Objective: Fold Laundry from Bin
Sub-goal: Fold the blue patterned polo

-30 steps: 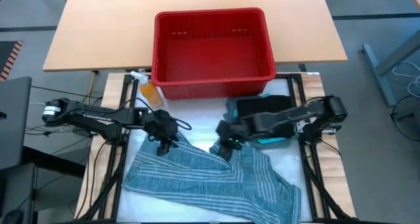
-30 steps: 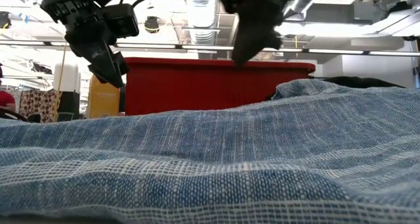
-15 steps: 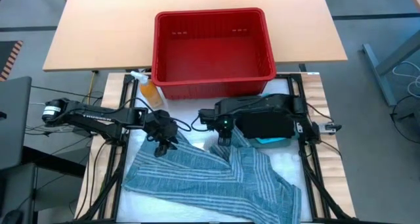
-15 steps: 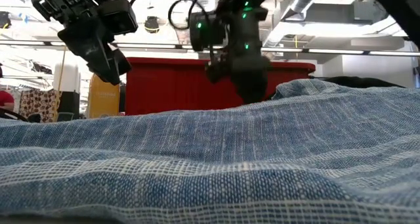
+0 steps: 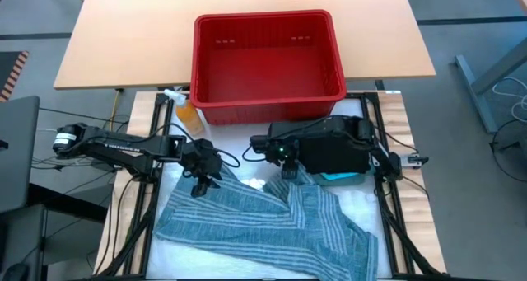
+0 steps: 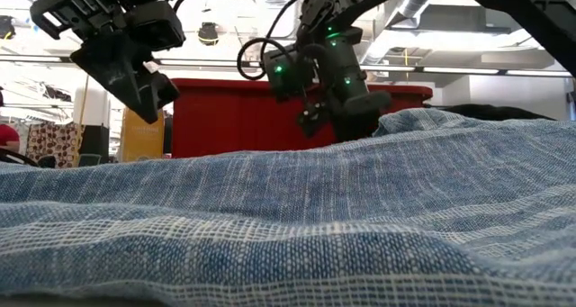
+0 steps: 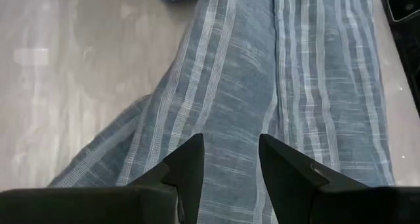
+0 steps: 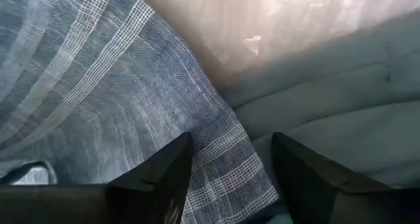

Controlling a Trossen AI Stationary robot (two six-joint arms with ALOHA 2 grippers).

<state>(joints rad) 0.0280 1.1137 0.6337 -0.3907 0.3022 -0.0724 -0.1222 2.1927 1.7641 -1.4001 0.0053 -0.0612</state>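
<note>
The mottled blue-grey garment [image 5: 263,223] lies spread over the near half of the work mat, running from about nine o'clock to five o'clock of the table's middle, its pale stripes slanting and its upper edge rumpled into a ridge. At its twelve-o'clock edge the right gripper [image 5: 286,172] has dropped and turned over the last second and spread its jaws wide; they now straddle the cloth's corner without pinching it, so a fresh grasp looks about to begin. The left gripper [image 5: 200,182], at the garment's ten o'clock, hovers as before with jaws partly apart and nothing between them. A black garment [image 5: 333,153] lies at two o'clock over a turquoise one [image 5: 338,179]. The red bin [image 5: 268,63] stands beyond at twelve o'clock, empty.
</note>
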